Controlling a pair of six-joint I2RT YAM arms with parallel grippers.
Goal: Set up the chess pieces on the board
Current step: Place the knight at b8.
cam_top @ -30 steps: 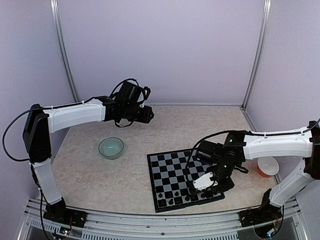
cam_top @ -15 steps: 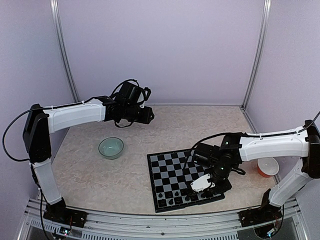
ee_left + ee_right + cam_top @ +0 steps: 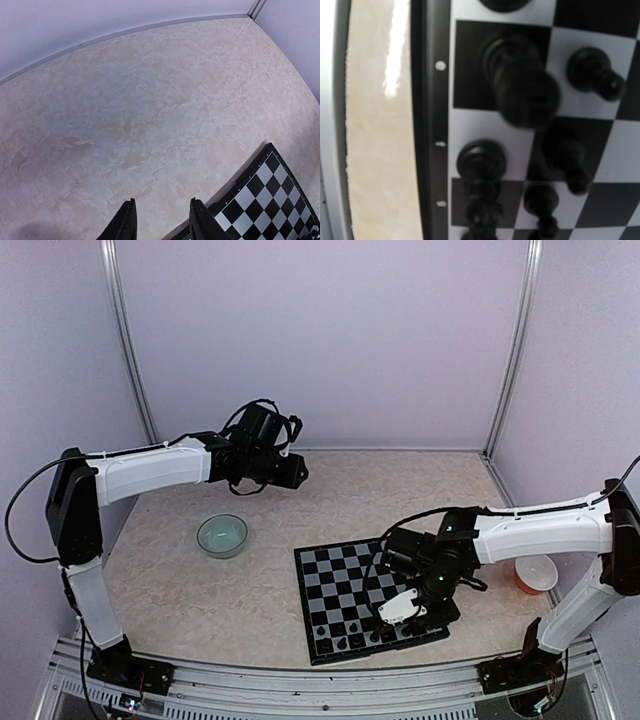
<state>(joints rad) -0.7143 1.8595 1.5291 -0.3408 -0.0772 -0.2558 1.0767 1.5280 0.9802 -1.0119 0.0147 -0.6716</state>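
Note:
The board lies right of centre on the table; one corner also shows in the left wrist view. Several black chess pieces stand along its near edge. My right gripper hangs low over the board's near right part. Its wrist view shows close, blurred black pieces on the board's squares, at least six, several of them pawns. Its fingers do not show there. My left gripper is open and empty, high above bare table.
A pale green bowl sits on the table left of the board. An orange bowl sits at the right, behind my right arm. Purple walls close off the back and sides.
My right gripper has shifted a little to the left and nearer over the board's near right part. The left arm has not moved.

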